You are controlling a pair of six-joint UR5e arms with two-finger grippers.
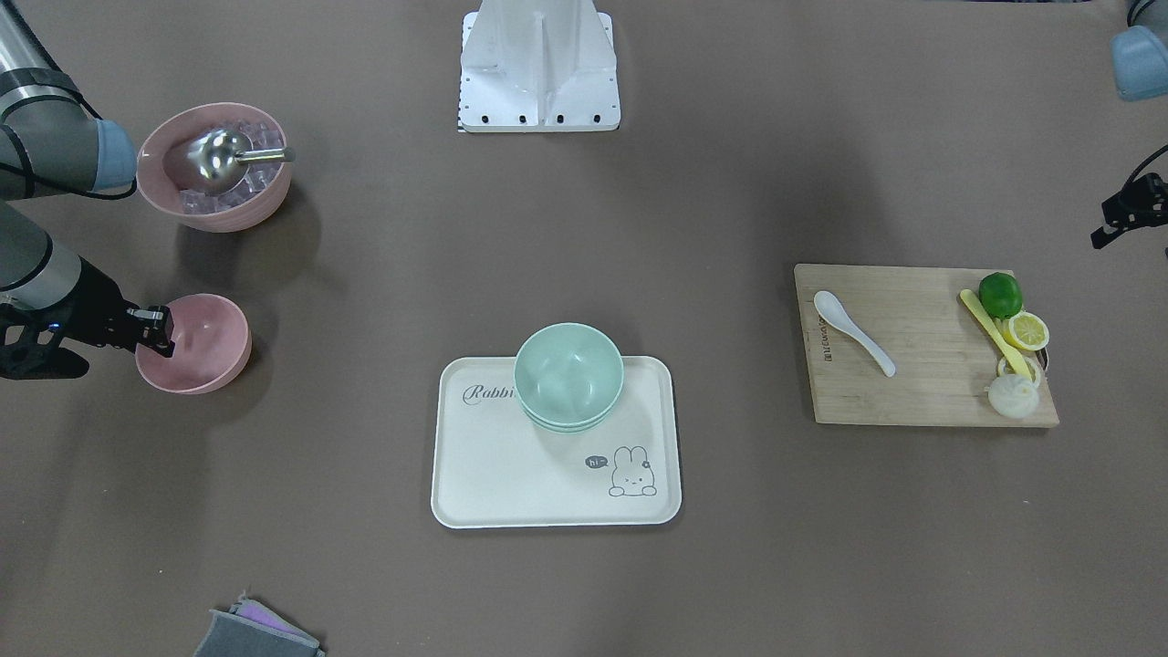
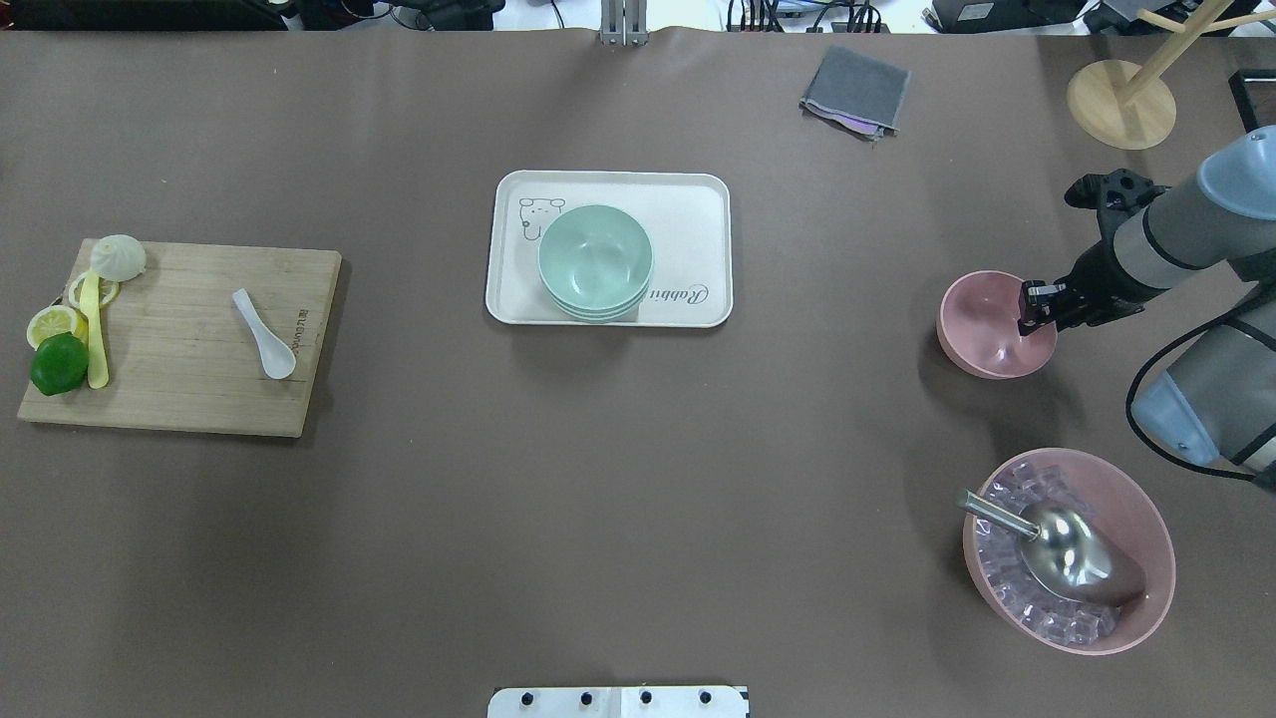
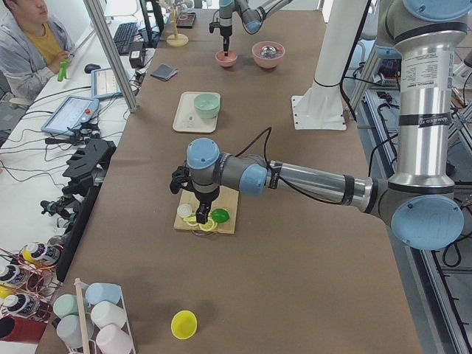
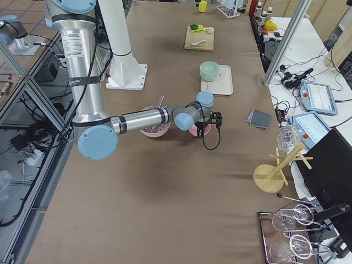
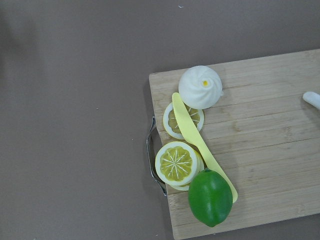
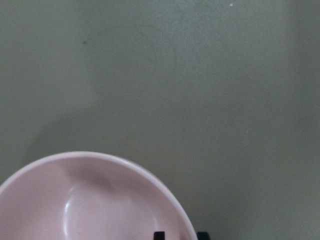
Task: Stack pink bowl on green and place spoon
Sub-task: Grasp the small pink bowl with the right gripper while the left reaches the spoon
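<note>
The small pink bowl (image 1: 205,342) sits at the table's right end; it also shows in the overhead view (image 2: 987,329) and the right wrist view (image 6: 100,200). My right gripper (image 2: 1037,304) is closing on its rim, one finger inside and one outside. Stacked green bowls (image 2: 595,261) stand on a white tray (image 2: 698,209) at mid-table. A white spoon (image 2: 264,332) lies on a wooden cutting board (image 2: 199,399) at the left. My left gripper (image 3: 200,212) hovers over the board's outer end; it is open.
A large pink bowl (image 2: 1156,538) with ice cubes and a metal scoop stands near the right arm. A lime (image 5: 210,197), lemon slices, a yellow knife and a white bun lie on the board's end. A grey cloth (image 2: 855,92) and a wooden stand (image 2: 1121,105) are at the far right.
</note>
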